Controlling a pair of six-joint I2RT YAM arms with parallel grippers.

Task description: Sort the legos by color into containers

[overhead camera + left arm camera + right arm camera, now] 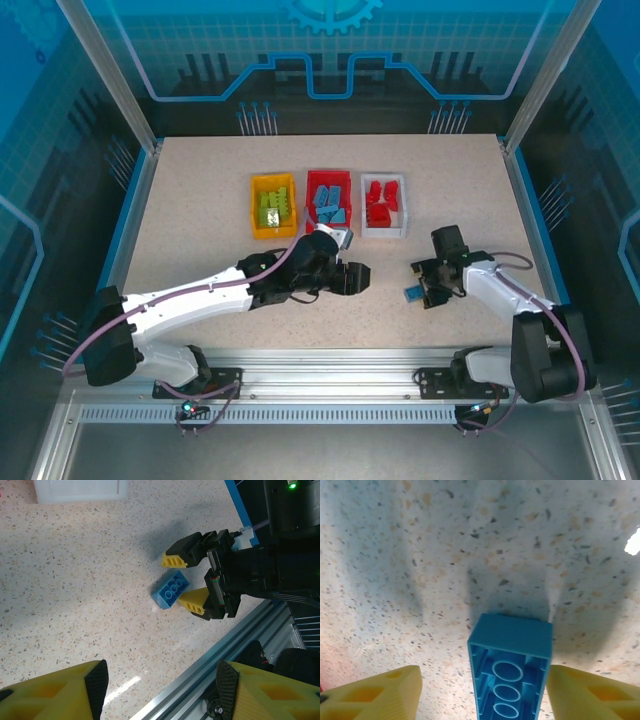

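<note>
One blue lego (411, 294) lies on the table in front of the white container, its hollow underside facing my right wrist camera (512, 665). My right gripper (415, 283) is down around it and open: one finger (592, 692) sits against the brick's side, while the other finger (380, 692) stands clear of it. The left wrist view shows the same brick (171, 590) between those fingers. Left of it, my left gripper (350, 278) hovers open over bare table with nothing between its fingers (60, 692).
Three containers stand in a row at the back: yellow-orange (256, 205) holding green legos, red (329, 176) holding blue legos, white (384, 232) holding red legos. The aluminium rail (225, 650) runs along the table's near edge.
</note>
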